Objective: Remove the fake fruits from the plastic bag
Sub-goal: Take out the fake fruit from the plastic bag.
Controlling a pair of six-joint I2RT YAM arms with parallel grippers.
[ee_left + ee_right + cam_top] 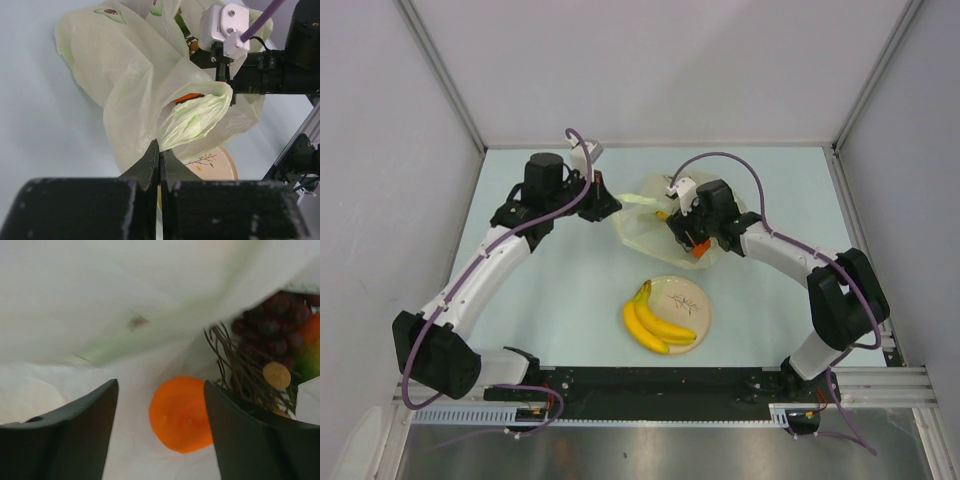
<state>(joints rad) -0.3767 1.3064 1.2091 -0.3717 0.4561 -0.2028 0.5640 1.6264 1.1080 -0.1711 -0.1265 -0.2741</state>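
The pale yellow-green plastic bag [645, 215] lies at the table's middle back. My left gripper [161, 150] is shut on the bag's edge [190, 120] and holds its mouth up. My right gripper [161, 387] is open inside the bag; it shows from above [688, 232] at the bag's mouth. Between its fingers lies the orange [181, 413], near the right finger. The dark red grape bunch [277, 325] and a red-green mango [310, 347] lie to the right. The yellow banana bunch [655, 322] rests on the cream plate [692, 296].
The plate stands in front of the bag, also seen under the left gripper [215, 165]. Grey walls enclose the table on three sides. The black base rail [660, 385] runs along the near edge.
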